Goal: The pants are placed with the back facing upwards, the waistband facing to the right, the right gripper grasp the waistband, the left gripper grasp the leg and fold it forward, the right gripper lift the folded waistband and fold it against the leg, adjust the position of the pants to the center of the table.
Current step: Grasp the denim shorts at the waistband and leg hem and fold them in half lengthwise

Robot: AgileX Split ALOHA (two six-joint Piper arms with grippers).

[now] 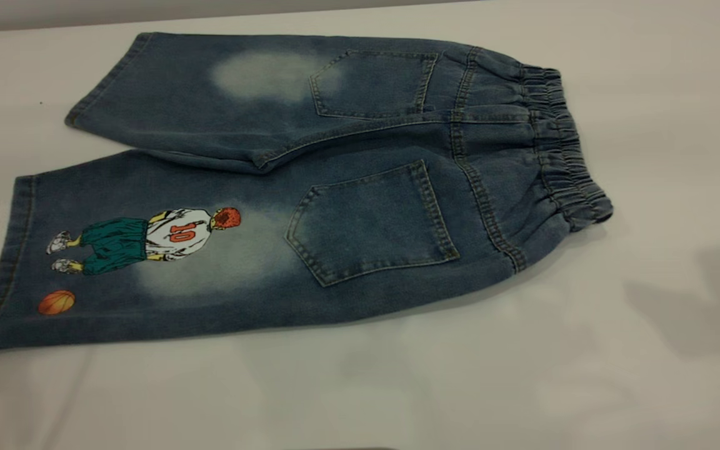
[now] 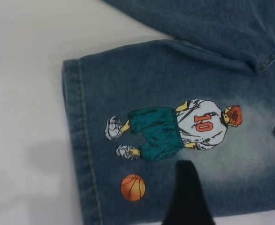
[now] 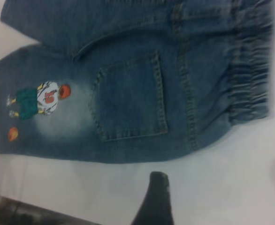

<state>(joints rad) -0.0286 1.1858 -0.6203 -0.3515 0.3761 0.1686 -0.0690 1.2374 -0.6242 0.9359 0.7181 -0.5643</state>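
Note:
The pants [image 1: 310, 187] lie flat on the table [image 1: 522, 375], back pockets up. The gathered waistband [image 1: 563, 150] is at the right and both legs point left. The printed leg [image 1: 147, 250] is the nearer one, with the number 10 player and an orange ball. Neither gripper shows in the exterior view. In the left wrist view, my left gripper [image 2: 222, 197] hovers over the printed leg [image 2: 175, 84]; one black finger [image 2: 187, 197] shows and holds nothing. In the right wrist view, my right gripper [image 3: 198, 197] hangs over bare table beside the nearer back pocket, with one finger [image 3: 156, 201] visible.
Bare white tabletop surrounds the pants on the near side and to the right. The table's far edge [image 1: 54, 25] runs just behind the plain leg. A dark strip [image 3: 15, 211] marks the table's near edge in the right wrist view. Soft shadows [image 1: 697, 300] fall at the right.

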